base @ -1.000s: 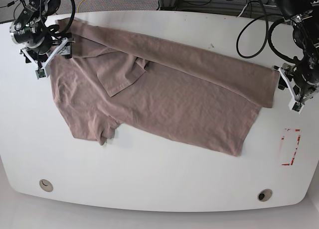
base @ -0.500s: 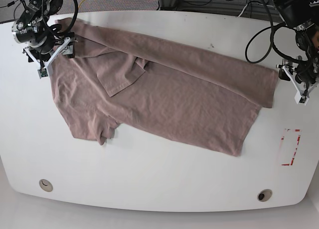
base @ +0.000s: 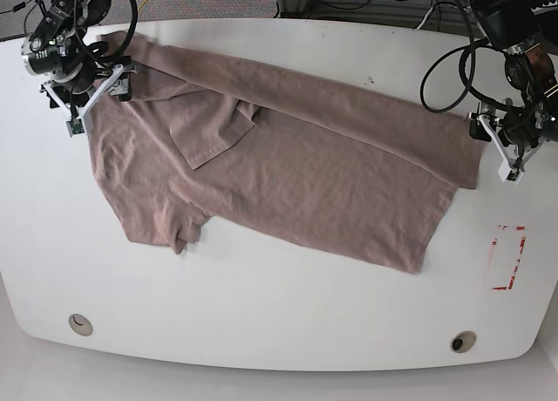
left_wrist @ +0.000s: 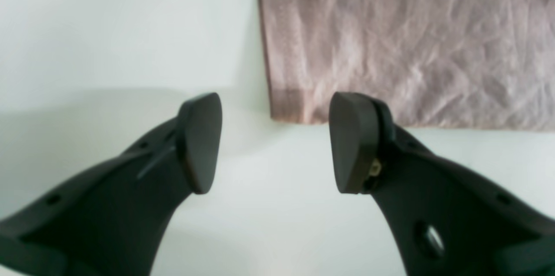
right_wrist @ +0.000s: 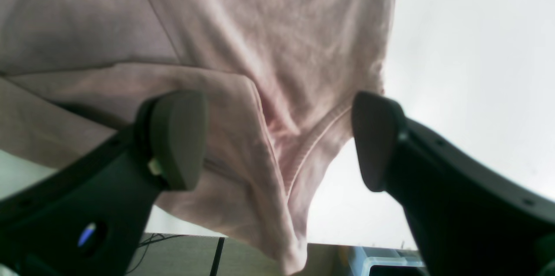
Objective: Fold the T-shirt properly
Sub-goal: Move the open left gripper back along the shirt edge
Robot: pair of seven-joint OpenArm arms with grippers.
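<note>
The mauve-tan T-shirt (base: 288, 170) lies spread on the white table (base: 279, 314), its far long edge folded over toward the middle. My left gripper (base: 495, 151) is open beside the shirt's right hem corner. In the left wrist view its jaws (left_wrist: 275, 141) stand apart over bare table, just short of the hem corner (left_wrist: 299, 107). My right gripper (base: 94, 105) is open at the shirt's upper left end. In the right wrist view (right_wrist: 277, 141) bunched cloth and a ribbed edge (right_wrist: 316, 150) lie between the fingers, which are not closed on it.
A red-outlined rectangle (base: 508, 257) is marked on the table at the right. Two round holes (base: 80, 323) (base: 463, 341) sit near the front edge. Cables (base: 453, 61) hang at the back right. The table's far edge is close behind the right gripper.
My left gripper swung away to the right, then came back in beside the hem corner. My right gripper stayed nearly still. The shirt has not moved.
</note>
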